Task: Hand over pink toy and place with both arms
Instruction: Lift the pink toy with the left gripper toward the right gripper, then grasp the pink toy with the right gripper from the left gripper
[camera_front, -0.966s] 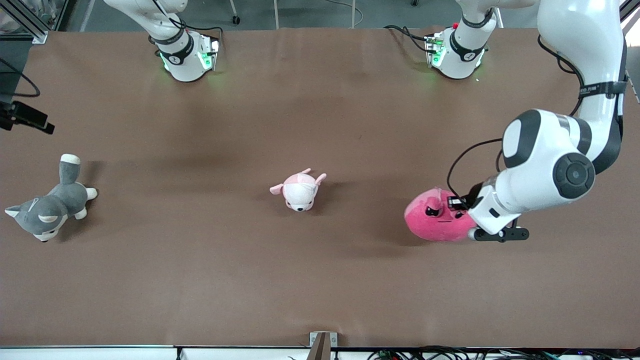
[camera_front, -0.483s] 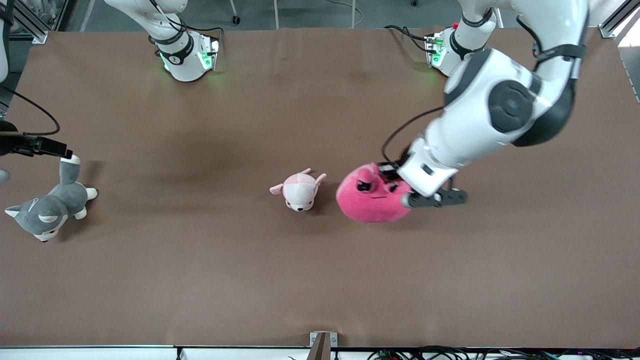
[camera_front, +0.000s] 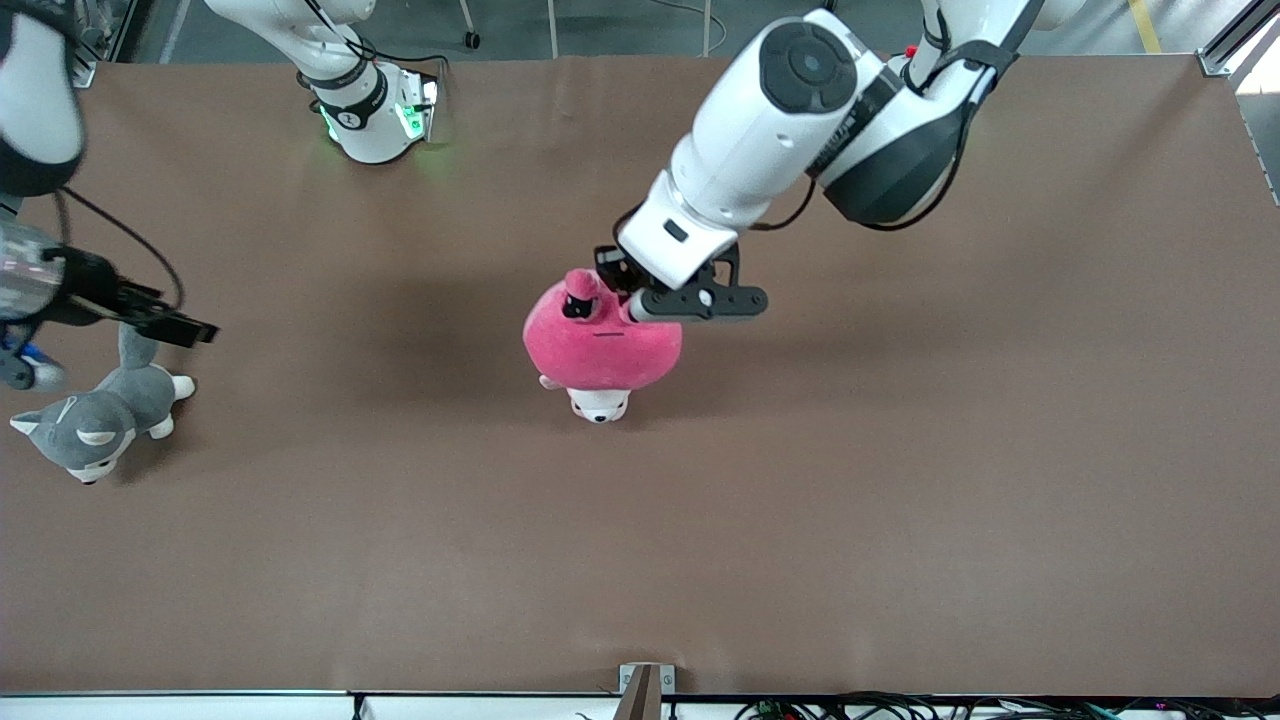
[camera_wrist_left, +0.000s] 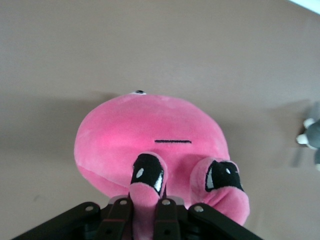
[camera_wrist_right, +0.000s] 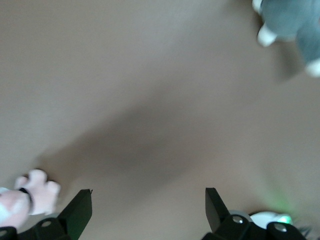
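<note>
We see the left gripper (camera_front: 612, 296) clamped on the pink toy (camera_front: 600, 345), hanging over the puppy plush (camera_front: 598, 403) at table centre. At nine o'clock, the right gripper (camera_front: 150, 318) hovers over the husky plush (camera_front: 95, 420), fingers apart, holding nothing.

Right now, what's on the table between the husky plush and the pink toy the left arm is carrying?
Nothing: in the front view, only bare brown table lies between the husky plush and the pink toy.
</note>
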